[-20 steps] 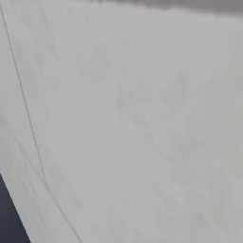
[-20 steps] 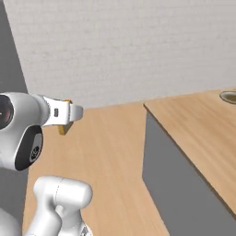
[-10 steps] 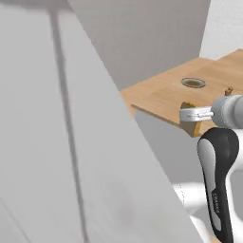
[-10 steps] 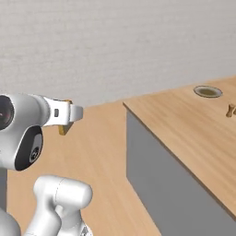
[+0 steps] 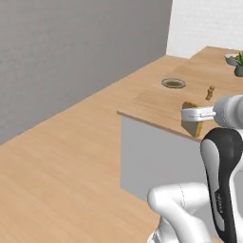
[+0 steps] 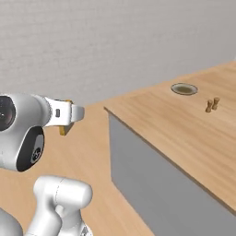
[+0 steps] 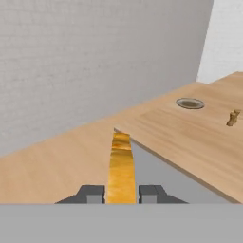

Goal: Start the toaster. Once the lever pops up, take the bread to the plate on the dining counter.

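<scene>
My gripper (image 7: 121,192) is shut on the bread (image 7: 121,166), a thick golden-tan slice standing on edge between the two dark fingertips. From the left base camera, the bread (image 5: 192,125) pokes out under the gripper (image 5: 188,115), held in the air in front of the dining counter (image 5: 156,107). In the right base view the gripper (image 6: 70,114) holds the bread (image 6: 63,130) left of the counter (image 6: 175,126). The round grey plate (image 5: 173,83) (image 6: 184,88) (image 7: 190,103) lies on the light wood top, well beyond the gripper. The toaster is out of view.
A pair of small wooden shakers (image 6: 212,105) (image 7: 232,117) stands on the counter right of the plate. A potted plant (image 5: 236,61) sits at the far end. The counter's grey side wall (image 6: 152,184) faces me. Wood floor (image 5: 57,161) and grey wall (image 7: 95,52) lie to the left.
The whole picture has shifted, so the base has moved: the wall slid away and the dining counter with the plate now shows in both base views. The gripper still holds the bread.
</scene>
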